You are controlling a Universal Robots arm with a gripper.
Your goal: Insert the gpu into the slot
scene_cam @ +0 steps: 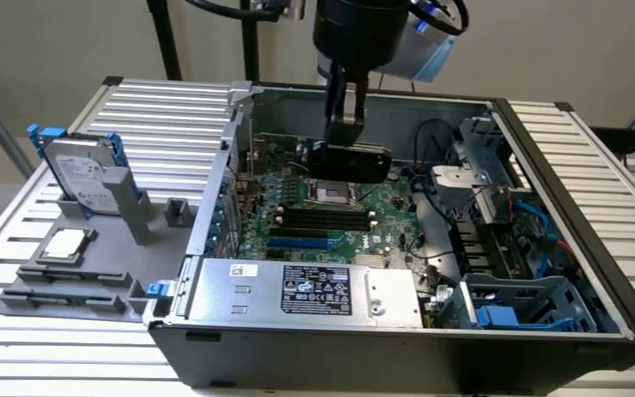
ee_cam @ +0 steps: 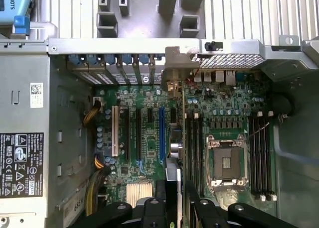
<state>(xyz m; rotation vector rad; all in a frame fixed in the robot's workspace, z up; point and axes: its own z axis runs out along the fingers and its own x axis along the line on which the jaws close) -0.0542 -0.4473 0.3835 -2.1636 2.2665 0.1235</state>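
Arm: plunging straight down into the case (scene_cam: 406,368).
Gripper (scene_cam: 346,142): clamped tight on the gpu (scene_cam: 353,163).
Gpu: up over the board, beside the slot (ee_cam: 161,131), not seated.

Item, lighting: soft, even white light over my cell, pale sheen on the ribbed table (scene_cam: 594,165) and power supply box (scene_cam: 241,289), deep shade along the inner walls of the case (scene_cam: 406,364), my gripper (scene_cam: 346,142) and its clamped gpu (scene_cam: 350,163) near-black, faintly glossy.
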